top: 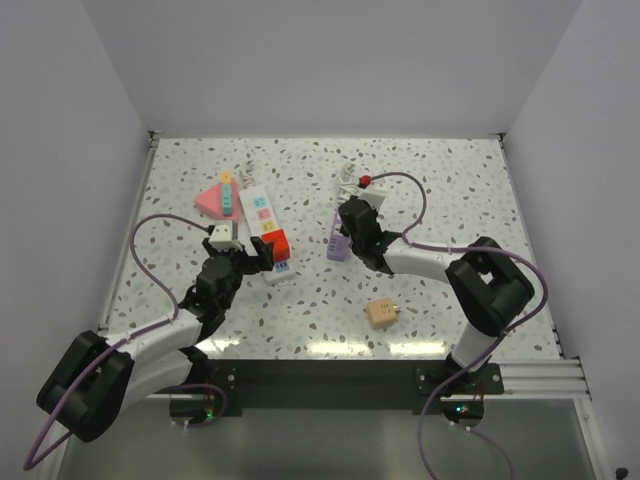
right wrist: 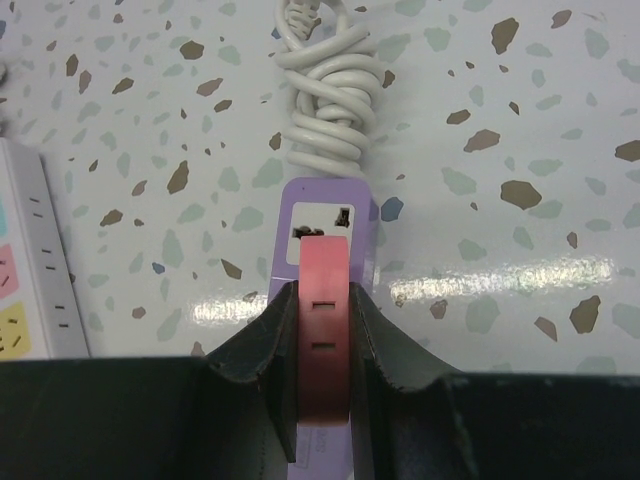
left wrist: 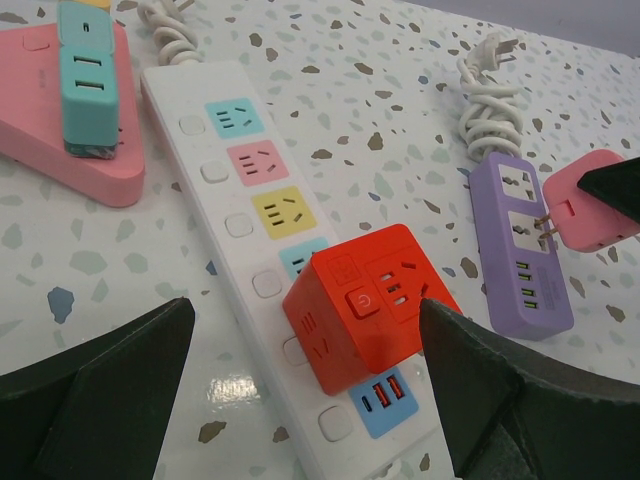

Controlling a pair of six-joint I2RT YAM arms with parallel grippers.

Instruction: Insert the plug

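My right gripper is shut on a flat pink plug, gripped by its two broad faces. The plug stands over the purple power strip, and in the left wrist view its metal prongs meet a socket on the purple strip. The pink plug leans slightly there. A red cube adapter sits plugged into the white power strip. My left gripper is open, one finger on either side of the cube without touching it.
A pink triangular socket block with a teal adapter lies at the back left. A tan cube adapter rests near the front right. The purple strip's coiled white cord lies behind it. White walls close in the table.
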